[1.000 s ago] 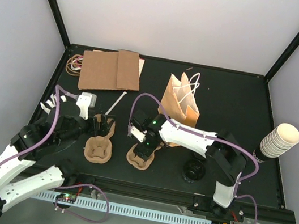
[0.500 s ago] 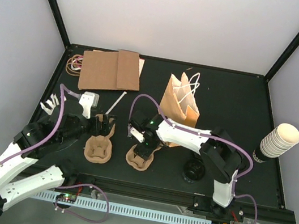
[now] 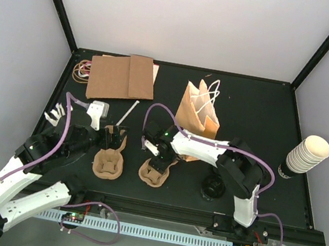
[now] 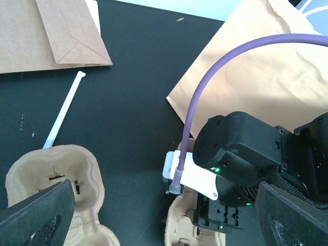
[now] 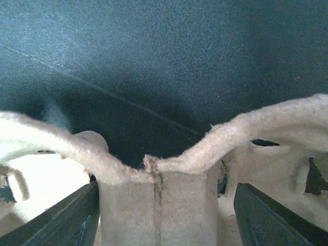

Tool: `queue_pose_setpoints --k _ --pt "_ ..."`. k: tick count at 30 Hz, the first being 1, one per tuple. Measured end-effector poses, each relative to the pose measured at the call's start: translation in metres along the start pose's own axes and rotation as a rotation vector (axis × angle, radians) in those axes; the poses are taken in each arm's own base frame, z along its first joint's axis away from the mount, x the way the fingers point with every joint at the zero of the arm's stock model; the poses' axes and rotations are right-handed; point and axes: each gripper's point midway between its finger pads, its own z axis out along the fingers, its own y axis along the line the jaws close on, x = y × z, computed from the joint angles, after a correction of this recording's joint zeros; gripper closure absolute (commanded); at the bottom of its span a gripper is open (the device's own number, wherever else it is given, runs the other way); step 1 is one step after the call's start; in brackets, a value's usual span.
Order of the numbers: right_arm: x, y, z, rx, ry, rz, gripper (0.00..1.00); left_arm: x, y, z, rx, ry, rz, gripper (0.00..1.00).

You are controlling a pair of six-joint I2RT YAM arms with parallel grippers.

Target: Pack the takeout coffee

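Astride the pulp tray (image 5: 154,205) ridge, right jaws are set apart, seemingly to grip it; left jaws are spread wide.

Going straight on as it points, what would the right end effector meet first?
Probably the middle ridge of the cup tray, standing between the end effector's fingers; depth is unclear.
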Motion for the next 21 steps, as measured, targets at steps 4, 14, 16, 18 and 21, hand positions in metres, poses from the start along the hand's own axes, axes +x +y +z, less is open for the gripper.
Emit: queue_pose_setpoints --k 4,14,16,18,21 --pt "0.001 0.0 0.004 0.0 0.01 -0.001 0.36 0.0 0.0 0.0 0.0 0.0 0.001 0.01" --pt "-0.001 -0.001 0.003 0.003 0.006 0.001 0.45 0.0 0.0 0.0 -0.001 0.0 0.005 0.01" --pt "-0.003 -0.001 -0.001 0.003 -0.006 0.001 0.45 0.0 0.0 0.0 -0.001 0.0 0.007 0.01" --pt "-0.005 -0.001 -0.008 0.004 -0.025 0.002 0.46 0.0 0.0 0.0 -0.001 0.0 0.008 0.01" --pt "-0.01 -0.001 -0.026 0.003 -0.074 0.002 0.48 0.0 0.001 0.0 -0.003 -0.001 0.009 0.01"
